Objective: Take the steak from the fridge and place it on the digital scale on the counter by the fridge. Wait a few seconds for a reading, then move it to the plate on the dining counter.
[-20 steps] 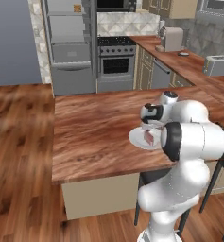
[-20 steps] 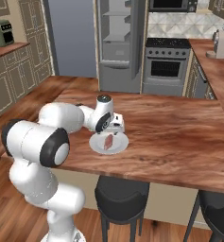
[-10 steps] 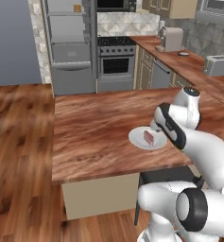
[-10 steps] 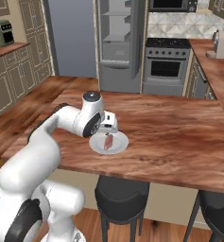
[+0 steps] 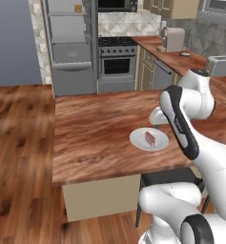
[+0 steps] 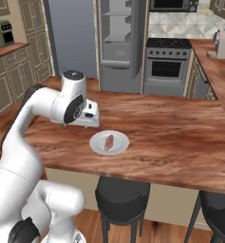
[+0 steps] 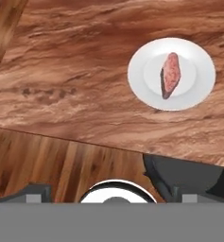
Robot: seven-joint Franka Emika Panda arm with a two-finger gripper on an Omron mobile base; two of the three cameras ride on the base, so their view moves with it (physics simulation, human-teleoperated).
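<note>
Now, steak (image 7: 170,74): one, lay on plate.
Plate (image 7: 198,90): one, near edge of dining counter (image 5: 95,136).
Gripper (image 6: 88,115): one, fingers stood apart, empty, beside plate.
Stools (image 6: 121,195): two.

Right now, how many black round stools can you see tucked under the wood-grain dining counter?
2. One black round stool sits under the reddish-brown wood-grain dining counter edge, just below the round white plate; a second stool is at the right edge, cut off. Others may be hidden.

- A steel oven (image 5: 117,64) with a dark window stands at upper centre.
- A beige coffee machine (image 5: 172,39) sits at upper right.
- Black round stools (image 6: 122,195) stand at the bottom.
- A green toaster (image 6: 2,32) sits at upper left.
</note>
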